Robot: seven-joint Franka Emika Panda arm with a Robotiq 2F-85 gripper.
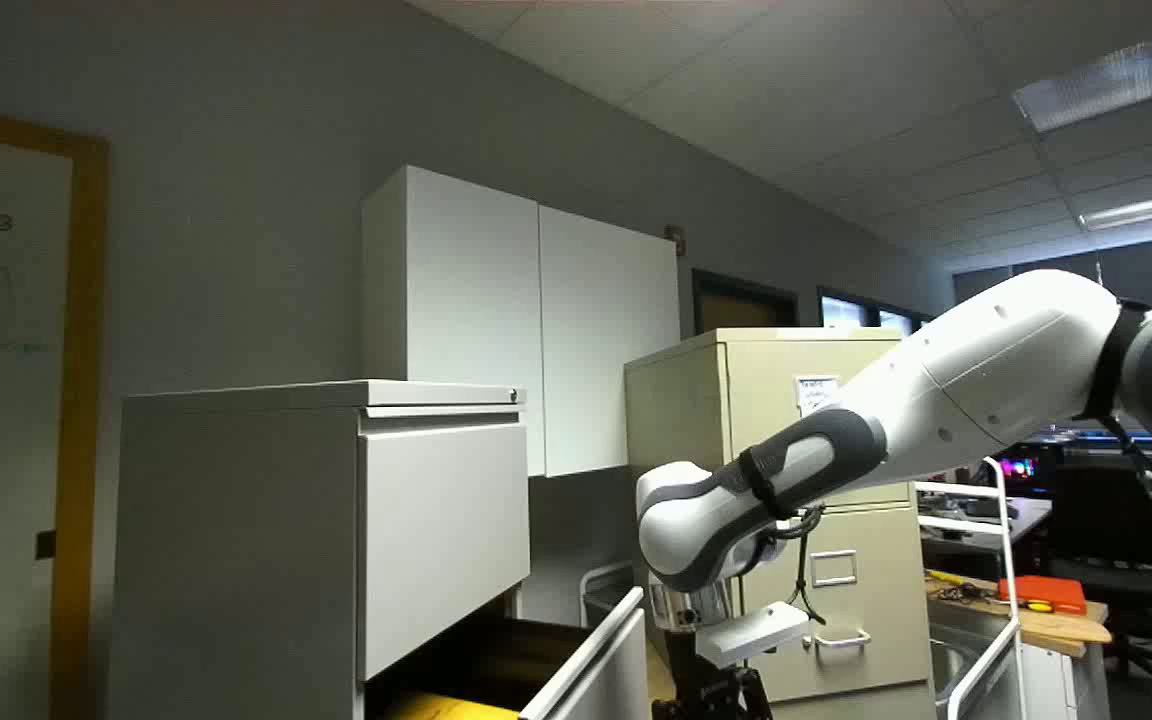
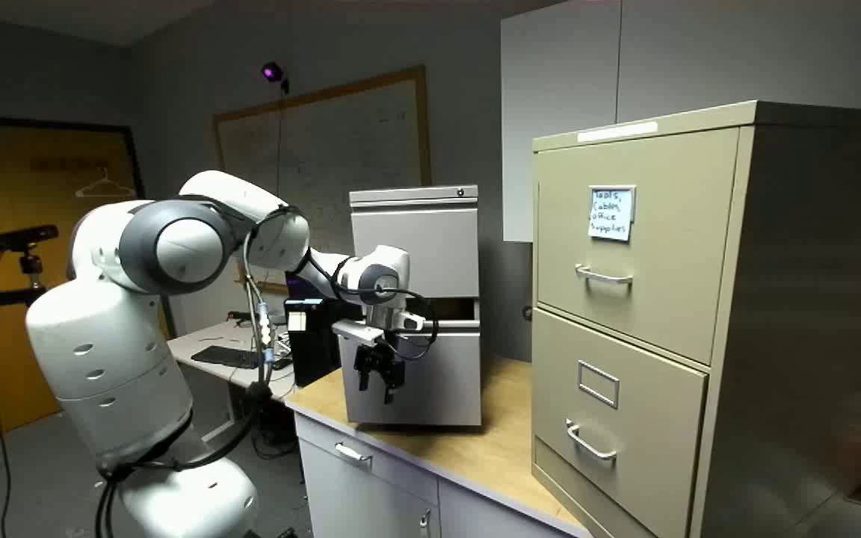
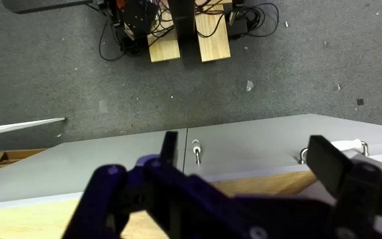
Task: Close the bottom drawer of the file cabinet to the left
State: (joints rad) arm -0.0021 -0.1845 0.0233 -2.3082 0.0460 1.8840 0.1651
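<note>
The end effector point(image 2: 377, 391), black and two-fingered, pointed downward; in the wrist view its fingers point(image 3: 330, 162) stood wide apart, with nothing in their grip. It hung from a jointed white-and-grey robot arm point(image 2: 102, 344). In an exterior view, a wood-topped table point(image 2: 468, 452) with light grey doors ran beneath, and a tall beige metal cabinet point(image 2: 625, 306) with silver bar handles rose at the right. On the table, left of the beige cabinet in both exterior views, stood the boxy light grey-white metal file cabinet point(image 1: 236, 550). Its plain upper drawer front point(image 1: 446, 530) sat against the body. Below that, the bottom drawer point(image 2: 438, 381), with a wide, flat, light grey-white metal front, was pulled out, a dark gap showing above it. The end effector was near this front; whether they touched could not be told. Something yellow point(image 1: 446, 706) lay inside the drawer. A small white card point(image 2: 610, 214) on the beige cabinet read "Tools, Cables, office supplies."
</note>
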